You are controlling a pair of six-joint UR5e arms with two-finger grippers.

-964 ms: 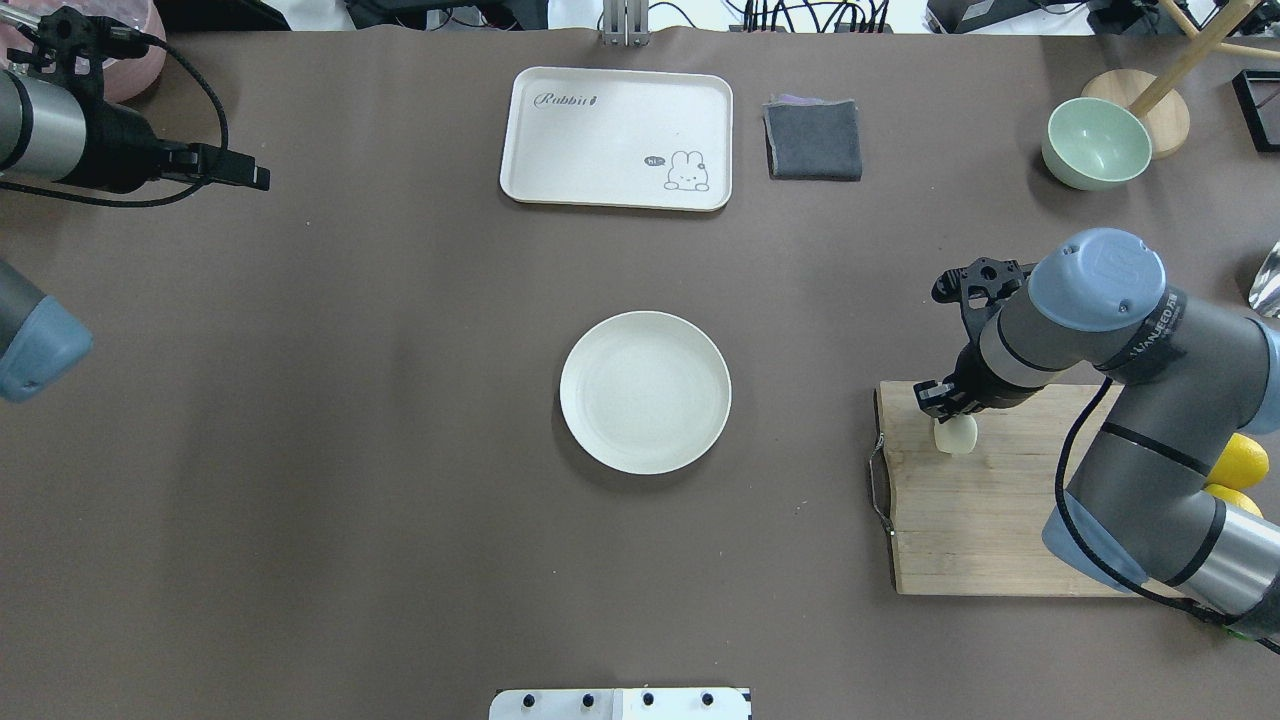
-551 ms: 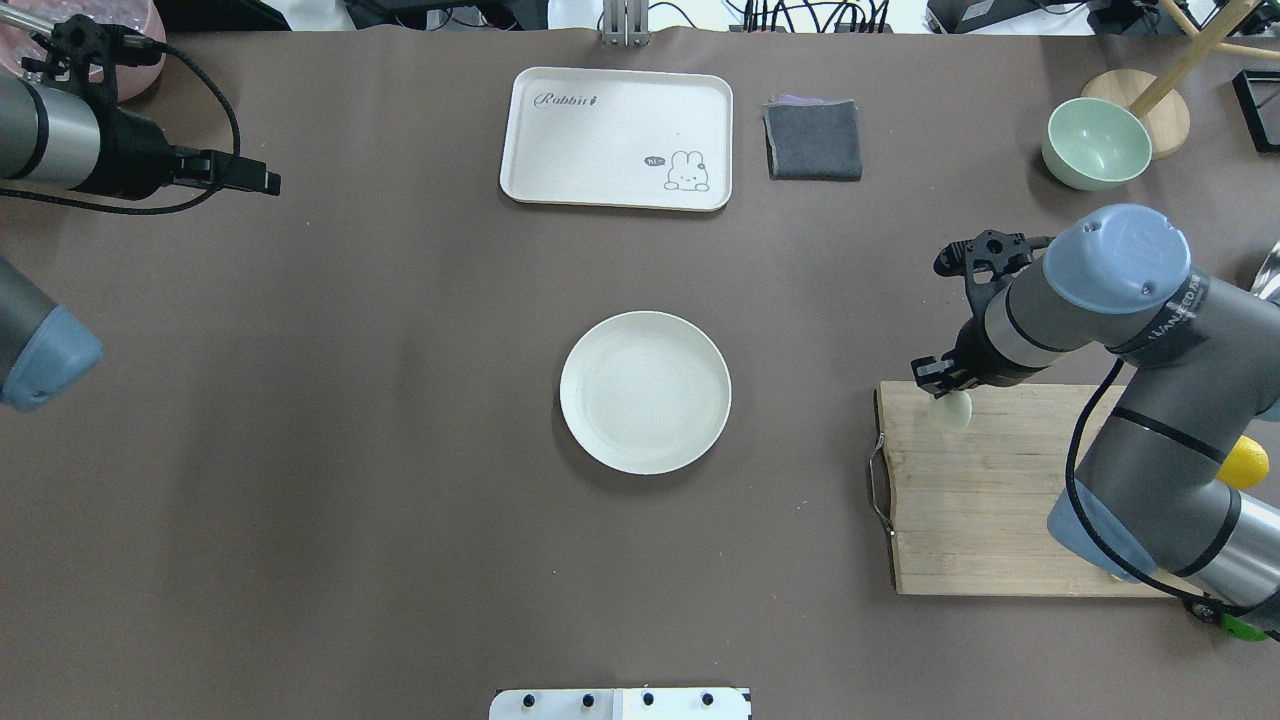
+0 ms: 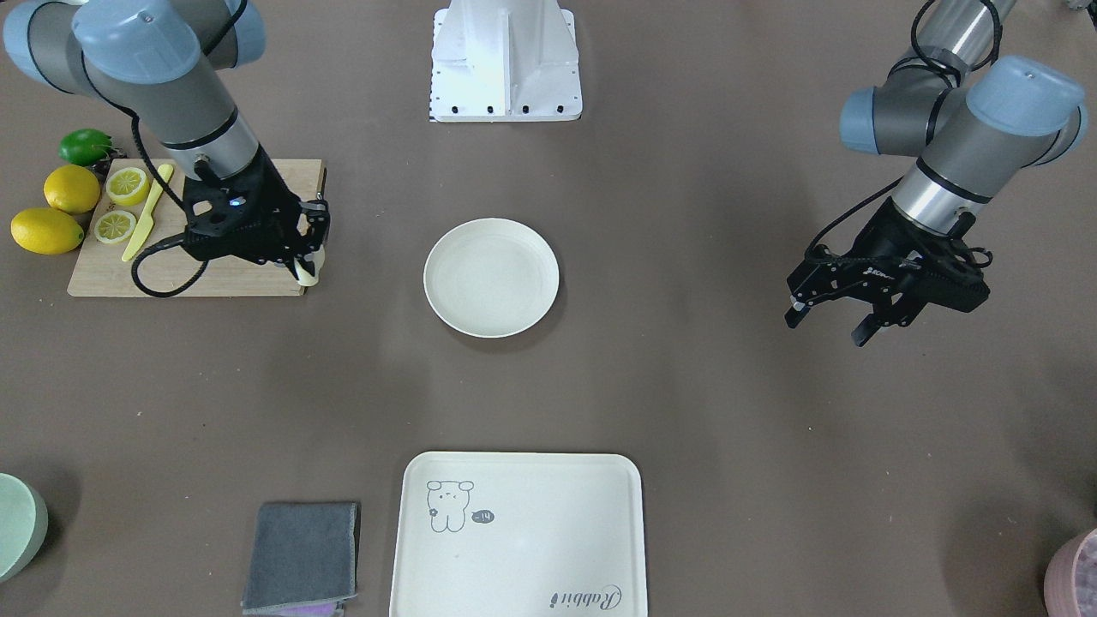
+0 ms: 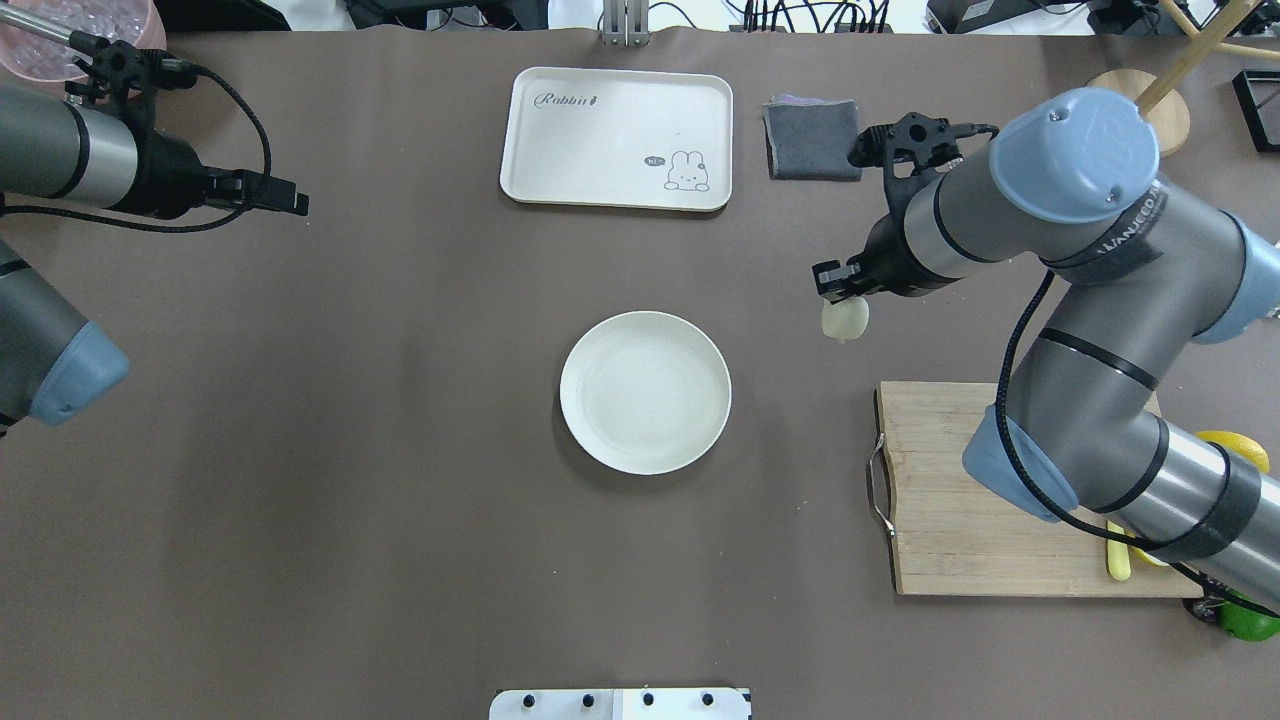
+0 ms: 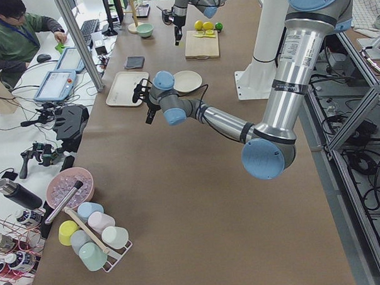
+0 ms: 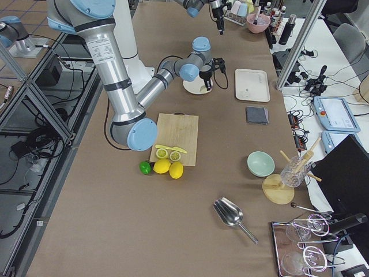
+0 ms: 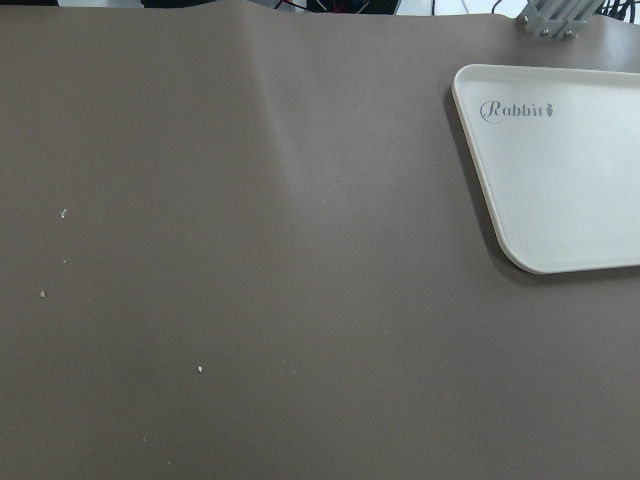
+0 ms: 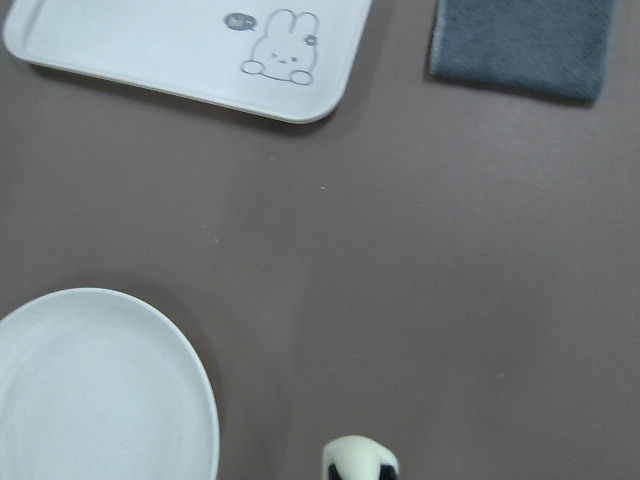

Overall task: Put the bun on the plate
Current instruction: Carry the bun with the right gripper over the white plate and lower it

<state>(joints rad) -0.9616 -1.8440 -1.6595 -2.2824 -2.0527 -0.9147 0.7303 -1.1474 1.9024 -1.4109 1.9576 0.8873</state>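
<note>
The bun (image 4: 845,319), a small pale cream piece, hangs above the brown table with my right gripper (image 4: 842,296) shut on it from above. It is to the right of the plate (image 4: 645,392) and apart from it. The plate is round, off-white and holds nothing. In the right wrist view the bun (image 8: 360,463) shows at the bottom edge between the fingers, with the plate (image 8: 100,390) at lower left. My left gripper (image 3: 825,324) stands open over bare table at the far left, with nothing between its fingers.
A wooden cutting board (image 4: 960,500) lies at the right, with lemon halves (image 3: 127,184), a yellow knife (image 3: 146,214), whole lemons (image 3: 51,214) and a lime (image 3: 84,146) at its end. At the back lie a cream tray (image 4: 617,138) and a grey cloth (image 4: 813,140).
My right gripper has lifted the bun off the cutting board and carried it left and away, toward the plate. The left arm has shifted a little to the right.
</note>
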